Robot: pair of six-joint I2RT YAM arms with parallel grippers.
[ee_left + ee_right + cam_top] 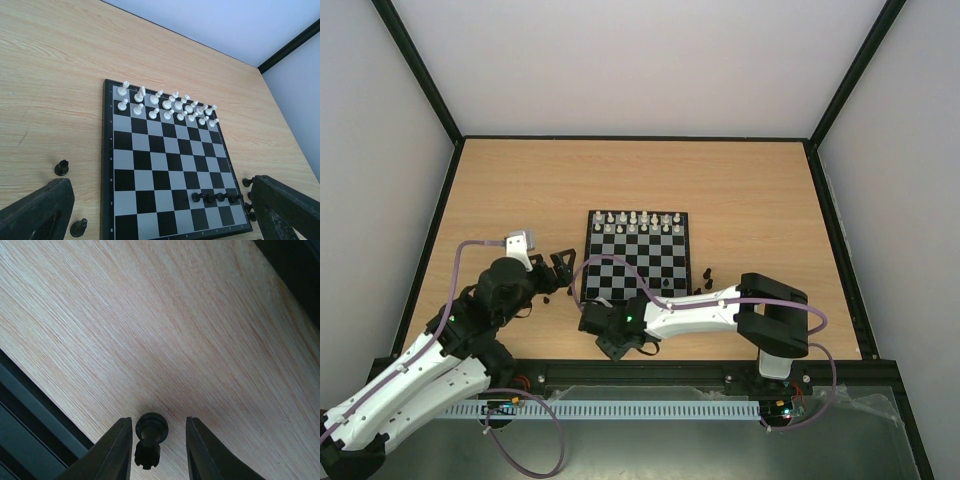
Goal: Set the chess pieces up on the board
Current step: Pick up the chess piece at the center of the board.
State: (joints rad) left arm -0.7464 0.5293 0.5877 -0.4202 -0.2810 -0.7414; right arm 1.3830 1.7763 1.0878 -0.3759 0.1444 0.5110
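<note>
The board point(640, 262) lies mid-table, with white chess pieces point(638, 221) filling its two far rows. In the left wrist view the white pieces point(167, 105) fill the far rows of the board point(150, 165), and a short row of black pawns point(215, 197) stands near its right edge. A black rook point(148, 437) stands on the wood just off the board's near left corner. My right gripper point(159, 435) straddles it with jaws apart; the left finger is close and a gap shows on the right. My left gripper point(161, 200) hovers wide open at the board's left side.
Loose black pieces point(705, 277) lie right of the board, and two more black pieces point(61, 167) stand left of it. The black table rail point(30, 405) runs close behind the rook. The right arm point(720, 315) stretches across the near edge.
</note>
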